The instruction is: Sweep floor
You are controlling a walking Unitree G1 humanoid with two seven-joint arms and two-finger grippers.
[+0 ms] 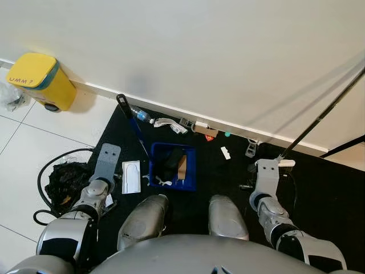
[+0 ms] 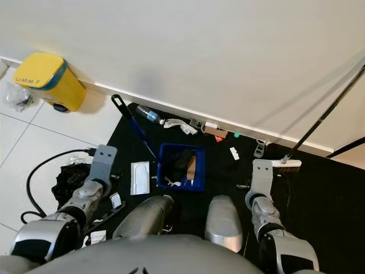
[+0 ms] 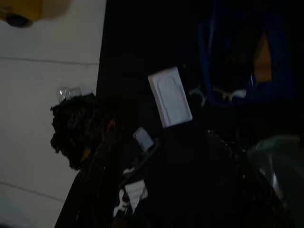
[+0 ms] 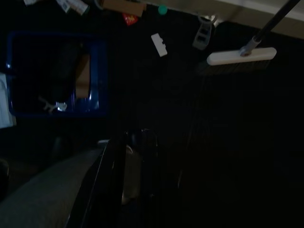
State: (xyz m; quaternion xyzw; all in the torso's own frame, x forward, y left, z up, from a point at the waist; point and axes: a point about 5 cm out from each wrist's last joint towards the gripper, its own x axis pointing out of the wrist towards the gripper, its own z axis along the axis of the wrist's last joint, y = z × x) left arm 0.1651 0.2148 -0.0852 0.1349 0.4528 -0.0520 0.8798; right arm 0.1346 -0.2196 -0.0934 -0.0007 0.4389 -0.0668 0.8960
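Broom: the broom (image 2: 293, 162) leans against the wall at about two o'clock from the robot, its white head resting on the black mat (image 2: 336, 200) and its dark pole slanting up and away to the right.
Dustpan: a blue dustpan (image 1: 173, 166) sits on the mat at twelve o'clock, just ahead of the knees, already holding some dark scraps and a brown piece; its long handle angles off toward eleven o'clock.
Litter left: a small plastic bottle (image 1: 140, 113), a white scrap (image 1: 226, 152), an orange bit and a green dot lie along the skirting at twelve to one o'clock; a white packet (image 1: 131, 176) lies just left of the dustpan, and a dark crumpled heap (image 1: 67, 180) sits at nine o'clock.
Right gripper: the right gripper (image 2: 262, 174) hovers near the broom head, not touching it; whether its fingers are parted cannot be told.
Left gripper: the left gripper (image 1: 107, 160) hangs beside the packet, empty as far as the dim wrist view allows; finger spread unclear.
Progress: early to middling, judging by the part-filled pan, the unheld broom and the scattered litter.
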